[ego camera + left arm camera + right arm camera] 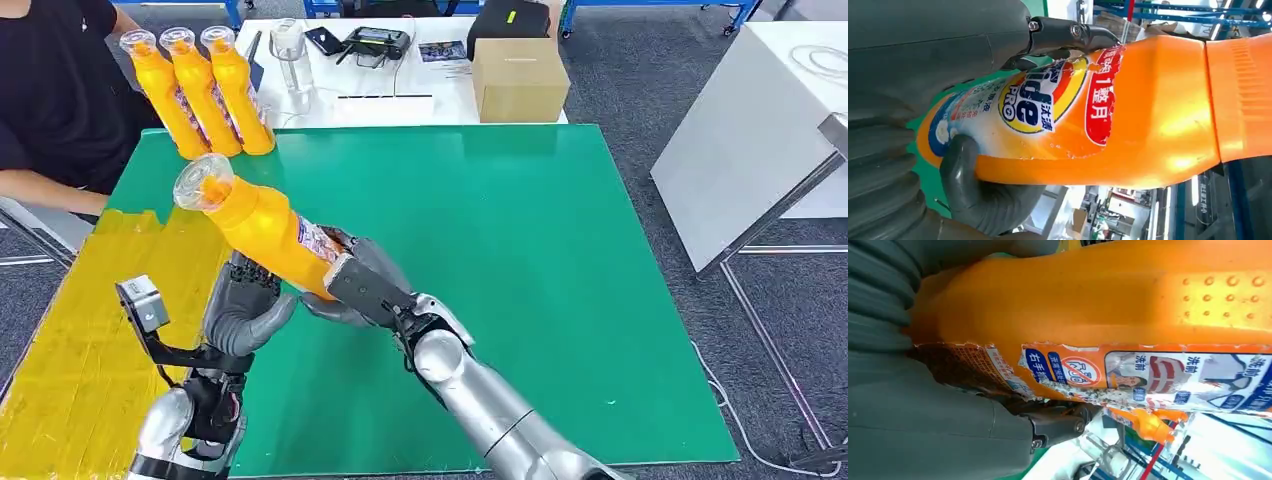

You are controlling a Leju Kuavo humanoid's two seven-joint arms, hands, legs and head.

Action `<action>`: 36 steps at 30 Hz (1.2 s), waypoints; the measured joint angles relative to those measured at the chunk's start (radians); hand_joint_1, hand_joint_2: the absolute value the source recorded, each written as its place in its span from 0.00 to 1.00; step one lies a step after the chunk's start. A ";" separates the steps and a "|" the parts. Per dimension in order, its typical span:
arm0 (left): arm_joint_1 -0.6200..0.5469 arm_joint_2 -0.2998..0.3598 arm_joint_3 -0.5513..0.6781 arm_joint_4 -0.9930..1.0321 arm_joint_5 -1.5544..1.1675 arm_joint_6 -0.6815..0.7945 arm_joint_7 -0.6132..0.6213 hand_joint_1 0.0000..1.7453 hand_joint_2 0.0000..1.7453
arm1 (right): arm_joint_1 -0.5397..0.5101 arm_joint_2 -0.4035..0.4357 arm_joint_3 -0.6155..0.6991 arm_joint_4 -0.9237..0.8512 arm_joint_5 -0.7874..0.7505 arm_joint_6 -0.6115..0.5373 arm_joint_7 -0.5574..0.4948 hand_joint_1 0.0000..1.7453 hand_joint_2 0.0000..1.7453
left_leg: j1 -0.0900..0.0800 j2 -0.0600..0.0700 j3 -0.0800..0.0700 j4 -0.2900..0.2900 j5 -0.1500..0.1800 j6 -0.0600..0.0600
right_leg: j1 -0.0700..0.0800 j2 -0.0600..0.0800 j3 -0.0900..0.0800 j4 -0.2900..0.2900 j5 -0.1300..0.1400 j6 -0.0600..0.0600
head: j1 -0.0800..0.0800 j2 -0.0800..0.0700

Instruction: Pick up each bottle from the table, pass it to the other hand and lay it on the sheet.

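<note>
An orange detergent bottle (265,225) with a torn label is held tilted above the left part of the green mat (540,260), its clear cap up and toward the far left. My right hand (362,285) grips its base end. My open left hand (243,308) cups its lower body from the left, thumb (973,195) pressed against the bottle (1148,110). The right wrist view is close on the bottle (1098,300) with my right hand (923,415) around it. Three more orange bottles (205,90) stand together at the mat's far left corner. The yellow sheet (80,340) lies at the left.
A person in black (50,90) sits at the far left beside the standing bottles. Behind the mat, a white table holds a cardboard box (518,78), a clear cup (290,50) and gadgets. A white table (760,130) stands to the right.
</note>
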 measured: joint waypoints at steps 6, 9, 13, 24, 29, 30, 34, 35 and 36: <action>0.000 0.000 -0.002 0.001 0.000 0.001 0.001 0.00 1.00 | -0.003 0.003 0.000 0.017 0.001 0.000 -0.002 1.00 1.00 | 0.000 0.000 0.000 0.000 0.000 0.000 | 0.000 0.000 0.000 0.000 0.000 0.000 | 0.000 0.000; -0.002 0.000 -0.003 0.004 0.001 0.007 0.001 0.00 1.00 | -0.004 0.012 0.004 0.030 0.017 -0.001 -0.002 1.00 1.00 | 0.000 0.000 0.000 0.000 0.000 0.000 | 0.000 0.000 0.000 0.000 0.000 0.000 | 0.000 0.000; -0.001 0.000 -0.002 0.005 -0.013 0.025 0.000 0.00 1.00 | -0.003 0.029 0.036 0.049 0.054 0.004 -0.004 1.00 1.00 | 0.000 0.000 0.000 0.000 0.000 0.000 | 0.000 0.000 -0.001 0.000 0.000 0.000 | 0.000 0.000; 0.044 0.014 0.031 0.013 -0.120 0.074 -0.026 0.00 1.00 | 0.006 0.050 0.209 0.036 0.096 0.019 0.018 1.00 1.00 | 0.000 0.000 -0.001 0.000 0.000 0.000 | 0.000 0.000 -0.002 0.000 0.000 0.000 | 0.000 0.000; 0.061 0.014 0.039 0.013 -0.121 0.071 -0.029 1.00 1.00 | 0.005 0.047 0.239 0.033 0.089 0.019 0.026 1.00 1.00 | 0.000 0.000 -0.001 0.000 0.000 0.000 | 0.000 0.000 -0.001 0.000 0.000 0.000 | 0.000 0.000; 0.062 0.014 0.040 0.013 -0.122 0.071 -0.029 1.00 1.00 | 0.003 0.045 0.244 0.033 0.085 0.019 0.027 1.00 1.00 | 0.000 0.000 -0.001 0.000 0.000 0.000 | 0.000 0.000 -0.001 0.000 0.000 0.000 | 0.000 0.000; 0.066 0.014 0.041 0.013 -0.122 0.068 -0.038 1.00 1.00 | -0.002 0.042 0.254 0.033 0.072 0.019 0.029 1.00 1.00 | 0.000 0.000 -0.001 0.000 0.000 0.000 | 0.000 0.000 -0.001 0.000 0.000 0.000 | 0.000 0.000; 0.066 0.014 0.042 0.013 -0.121 0.067 -0.039 1.00 1.00 | -0.002 0.041 0.257 0.033 0.069 0.019 0.029 1.00 1.00 | 0.000 0.000 -0.001 0.000 0.000 0.000 | 0.000 0.000 -0.001 0.000 0.000 0.000 | 0.000 0.000; 0.066 0.014 0.042 0.013 -0.121 0.066 -0.040 1.00 1.00 | -0.002 0.041 0.258 0.033 0.068 0.019 0.029 1.00 1.00 | 0.000 0.000 -0.001 0.000 0.000 0.000 | 0.000 0.000 -0.001 0.000 0.000 0.000 | 0.000 0.000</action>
